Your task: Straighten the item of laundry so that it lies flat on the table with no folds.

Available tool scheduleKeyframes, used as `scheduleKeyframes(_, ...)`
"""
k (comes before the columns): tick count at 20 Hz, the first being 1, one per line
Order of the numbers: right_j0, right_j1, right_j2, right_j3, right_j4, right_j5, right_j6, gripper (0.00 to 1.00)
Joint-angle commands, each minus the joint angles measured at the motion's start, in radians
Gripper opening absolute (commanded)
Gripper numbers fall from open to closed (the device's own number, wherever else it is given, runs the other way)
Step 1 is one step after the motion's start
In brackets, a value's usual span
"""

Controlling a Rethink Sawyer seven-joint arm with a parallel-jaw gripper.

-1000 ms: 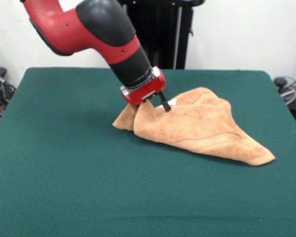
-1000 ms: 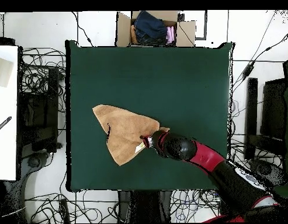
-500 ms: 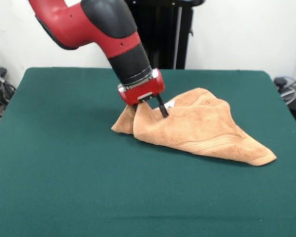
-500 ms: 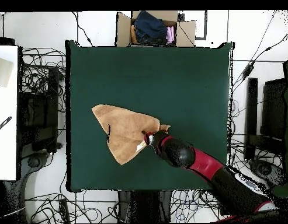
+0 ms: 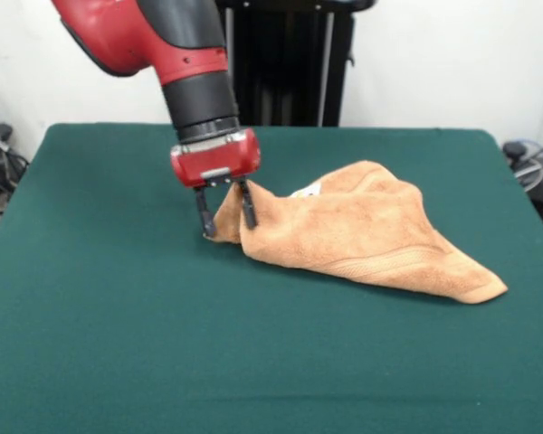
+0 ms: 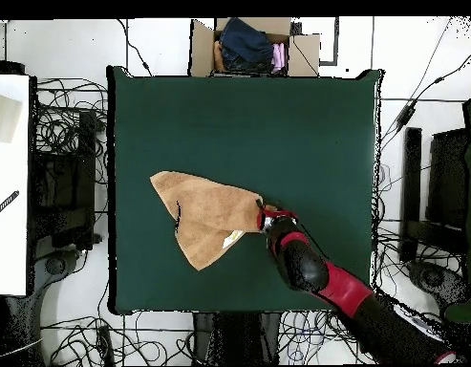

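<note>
The orange-tan item of laundry (image 5: 371, 231) lies bunched and folded on the green table (image 5: 118, 316), with a long point running to the right and a small white label (image 5: 308, 190) near its top. My gripper (image 5: 224, 215) slants down at the towel's left corner. Its two black fingers (image 5: 202, 217) stand apart, and the corner sits between them, low against the table. From above, the towel (image 6: 203, 215) forms a rough triangle left of centre, with the gripper (image 6: 264, 219) at its right tip.
A cardboard box of clothes (image 6: 253, 46) stands past the table's far edge in the overhead view. Cables (image 6: 62, 134) lie on the floor all round, and a white surface (image 6: 8, 182) lies to the left.
The wrist swung round and moved off the towel's top to its corner. The fingers now stand apart around that corner. The towel barely shifted.
</note>
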Motion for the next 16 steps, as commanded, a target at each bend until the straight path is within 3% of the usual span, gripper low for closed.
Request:
scheduleKeyframes(1, -0.025, 0.047, 0.014, 0.038, -0.031, -0.113, 0.295, 1.00)
scheduleKeyframes(8, 0.001, 0.037, -0.031, 0.041, -0.083, -0.129, 0.233, 1.00)
scheduleKeyframes(16, 0.124, -0.086, -0.135, 0.075, -0.018, -0.042, 0.196, 1.00)
